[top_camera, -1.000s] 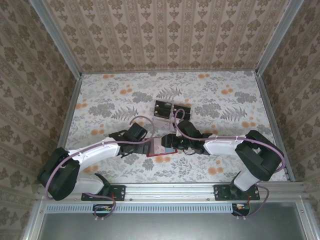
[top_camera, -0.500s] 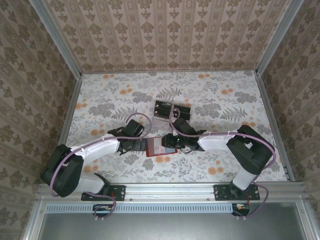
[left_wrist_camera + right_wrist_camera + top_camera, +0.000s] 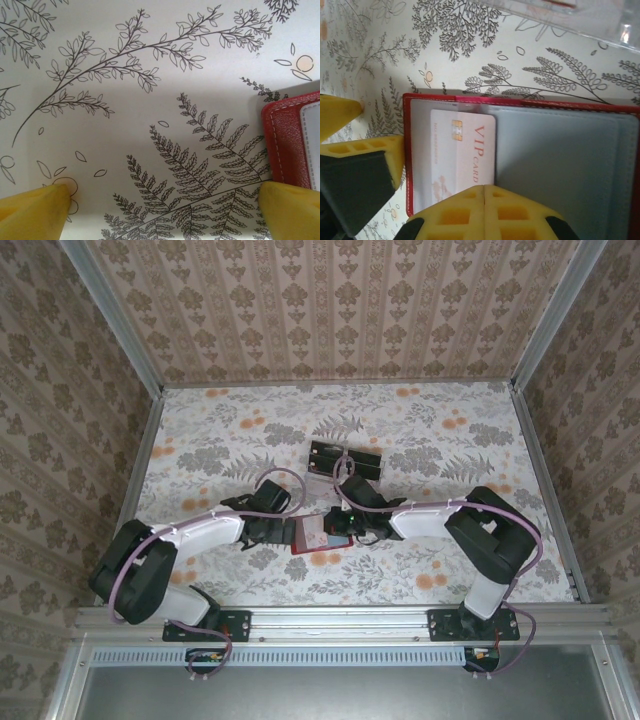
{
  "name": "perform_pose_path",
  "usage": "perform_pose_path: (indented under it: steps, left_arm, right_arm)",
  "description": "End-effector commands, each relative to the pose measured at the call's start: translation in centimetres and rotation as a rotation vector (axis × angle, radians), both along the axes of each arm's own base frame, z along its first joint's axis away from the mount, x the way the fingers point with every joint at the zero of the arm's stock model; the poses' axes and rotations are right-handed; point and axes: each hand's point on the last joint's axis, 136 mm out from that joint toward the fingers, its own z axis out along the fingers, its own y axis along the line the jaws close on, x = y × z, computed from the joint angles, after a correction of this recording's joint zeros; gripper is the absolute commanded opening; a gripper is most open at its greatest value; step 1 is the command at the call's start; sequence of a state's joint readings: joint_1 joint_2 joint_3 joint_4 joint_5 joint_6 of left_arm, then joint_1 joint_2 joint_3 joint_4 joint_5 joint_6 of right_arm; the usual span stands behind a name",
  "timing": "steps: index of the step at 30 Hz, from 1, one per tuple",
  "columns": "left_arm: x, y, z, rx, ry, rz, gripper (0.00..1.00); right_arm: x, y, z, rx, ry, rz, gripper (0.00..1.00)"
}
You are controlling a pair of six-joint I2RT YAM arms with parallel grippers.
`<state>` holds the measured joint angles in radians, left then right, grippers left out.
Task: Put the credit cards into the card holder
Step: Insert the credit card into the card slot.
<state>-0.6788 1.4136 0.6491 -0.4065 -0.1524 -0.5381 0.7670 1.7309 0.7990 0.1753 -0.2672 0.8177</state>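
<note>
Right claw [image 3: 485, 192] closed over card holder [image 3: 560, 150], left claw [image 3: 162, 207] wide

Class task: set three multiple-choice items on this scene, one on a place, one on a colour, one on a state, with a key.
1. Where is the VIP card? A inside the open card holder; B beyond it; C left of it.
2. The card holder's rim is: A blue; B red; C green.
3. The left end effector is: A shut on a card; B shut empty; C open.
Key: A, it lies on the holder's inner face; B, stitched red rim; C, yellow fingers wide apart.
</note>
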Motion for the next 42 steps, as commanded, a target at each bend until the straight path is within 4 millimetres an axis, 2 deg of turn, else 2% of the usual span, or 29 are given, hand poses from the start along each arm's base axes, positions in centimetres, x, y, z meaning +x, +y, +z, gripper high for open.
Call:
perform_pose_path:
  steps: [1,11,15,19,20,23,24,30,42]
  left_arm:
    - [0.3,-0.6,0.1,-0.017,-0.001,-0.021,1.0]
    - [0.3,-0.8,0.0,-0.022,-0.004,-0.03,1.0]
    - [0.3,-0.8,0.1,-0.022,-0.006,-0.031,1.0]
    - [0.3,-0.8,0.0,-0.023,-0.005,-0.031,1.0]
    - [0.3,-0.8,0.0,-0.025,-0.005,-0.031,1.0]
    - [0.3,-0.8,-0.1,-0.024,-0.004,-0.033,1.0]
    - [0.2,-0.8,-0.1,-0.024,-0.004,-0.031,1.0]
    - [0.1,-0.8,-0.3,-0.022,-0.003,-0.034,1.0]
    - [0.2,-0.9,-0.5,-0.03,-0.004,-0.034,1.0]
  right_arm:
    - [-0.1,1.1,0.4,0.015,0.005,0.027,0.01]
    - [-0.4,2.7,0.5,0.022,0.01,0.057,0.02]
    - [-0.2,2.1,1.2,0.001,-0.015,0.046,0.16]
    - [-0.1,1.0,2.0,-0.031,-0.047,0.034,0.24]
    - [-0.1,0.7,2.2,-0.042,-0.053,0.028,0.28]
    - [-0.1,-0.1,2.1,-0.068,-0.057,0.016,0.48]
    - [-0.1,-0.3,2.0,-0.074,-0.055,0.014,0.5]
    - [-0.2,-0.4,0.9,-0.083,-0.032,0.012,0.5]
    - [-0.5,1.4,0.1,-0.054,0.004,0.044,0.49]
